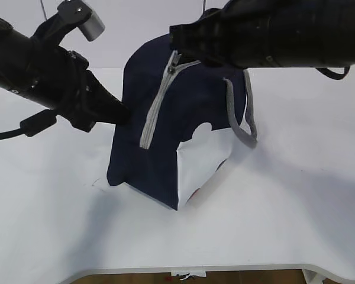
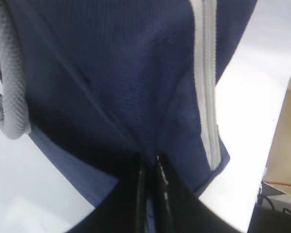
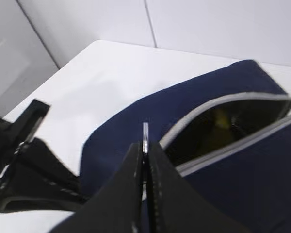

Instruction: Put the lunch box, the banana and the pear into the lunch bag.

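The navy lunch bag (image 1: 165, 148) stands on the white table, its grey zipper (image 1: 157, 106) running up the front. My left gripper (image 1: 123, 112) is shut on a fold of the bag's navy fabric (image 2: 153, 162) at its left side. My right gripper (image 1: 176, 58) is at the bag's top, shut on the metal zipper pull (image 3: 145, 133). Past the pull the bag's mouth (image 3: 223, 126) gapes open, and a yellow patch (image 3: 224, 118) shows inside; whether it is the banana or the pear I cannot tell. The lunch box is hidden.
A grey webbing handle (image 1: 244, 118) hangs down the bag's right side. The table's front edge (image 1: 195, 269) runs along the bottom. Brown floor shows beyond that edge. My left arm (image 3: 24, 170) lies left of the bag.
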Robot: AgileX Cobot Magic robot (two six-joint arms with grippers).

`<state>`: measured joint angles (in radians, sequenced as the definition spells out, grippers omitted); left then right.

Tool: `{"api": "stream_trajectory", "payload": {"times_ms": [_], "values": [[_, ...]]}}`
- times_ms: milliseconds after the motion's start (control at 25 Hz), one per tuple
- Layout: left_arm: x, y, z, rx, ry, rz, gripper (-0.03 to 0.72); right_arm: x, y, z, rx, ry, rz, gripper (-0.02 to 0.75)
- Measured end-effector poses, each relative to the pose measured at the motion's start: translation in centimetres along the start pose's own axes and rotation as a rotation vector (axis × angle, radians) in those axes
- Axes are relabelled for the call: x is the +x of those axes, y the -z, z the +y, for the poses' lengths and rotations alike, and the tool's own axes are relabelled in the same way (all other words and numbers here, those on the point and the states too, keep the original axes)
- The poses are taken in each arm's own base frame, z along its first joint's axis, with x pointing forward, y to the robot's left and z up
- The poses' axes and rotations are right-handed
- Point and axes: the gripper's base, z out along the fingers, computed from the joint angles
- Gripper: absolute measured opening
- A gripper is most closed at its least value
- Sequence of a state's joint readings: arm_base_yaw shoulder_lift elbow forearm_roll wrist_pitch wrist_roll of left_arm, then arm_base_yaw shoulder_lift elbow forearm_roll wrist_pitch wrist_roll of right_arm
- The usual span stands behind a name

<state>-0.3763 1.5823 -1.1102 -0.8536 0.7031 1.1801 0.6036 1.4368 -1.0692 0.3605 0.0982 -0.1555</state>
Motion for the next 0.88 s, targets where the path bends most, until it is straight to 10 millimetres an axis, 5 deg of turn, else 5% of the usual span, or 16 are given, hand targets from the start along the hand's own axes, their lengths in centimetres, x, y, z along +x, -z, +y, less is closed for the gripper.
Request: {"api": "stream_trajectory", "payload": {"times_ms": [520,880], "values": [[0.4,0.3,-0.2,0.011,0.004,0.061,-0.008,-1.9,0.6,-4.9,0.135,-0.056,-0.054,-0.010],[0.1,2.5,-0.9,-0.024,-0.049,0.090,-0.008,-1.0,-0.9,-8.9,0.237,-0.100,-0.024,-0.010]]}}
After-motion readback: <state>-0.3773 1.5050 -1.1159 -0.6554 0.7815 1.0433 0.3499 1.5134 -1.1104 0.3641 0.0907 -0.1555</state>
